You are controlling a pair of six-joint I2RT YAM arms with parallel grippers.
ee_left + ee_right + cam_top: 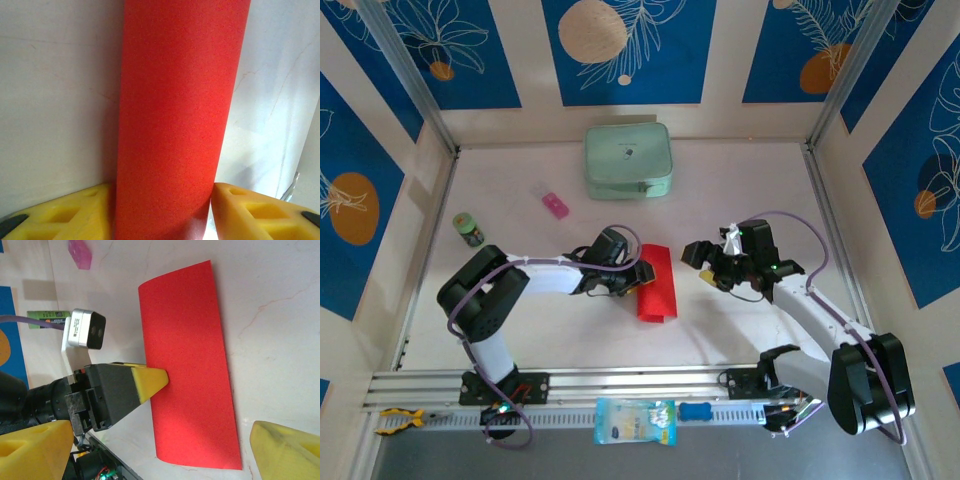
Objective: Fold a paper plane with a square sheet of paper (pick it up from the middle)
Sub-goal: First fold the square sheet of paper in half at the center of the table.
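The square sheet of paper (657, 283) is bright red and lies on the table as a long folded strip with a rounded fold along its left side. No paper plane is in view. My left gripper (641, 275) reaches in from the left. In the left wrist view the red sheet (175, 110) fills the gap between its yellow fingers (250, 212), touching both. From the right wrist, one left fingertip (150, 380) overlaps the sheet's (190, 365) left edge. My right gripper (704, 267) hovers just right of the sheet, open wide and holding nothing.
A pale green case (628, 160) sits at the back of the table. A small pink block (555, 205) and a green-lidded jar (469, 229) lie to the left. On the front rail are a blue-white packet (634, 420) and yellow pliers (398, 420). Walls close in three sides.
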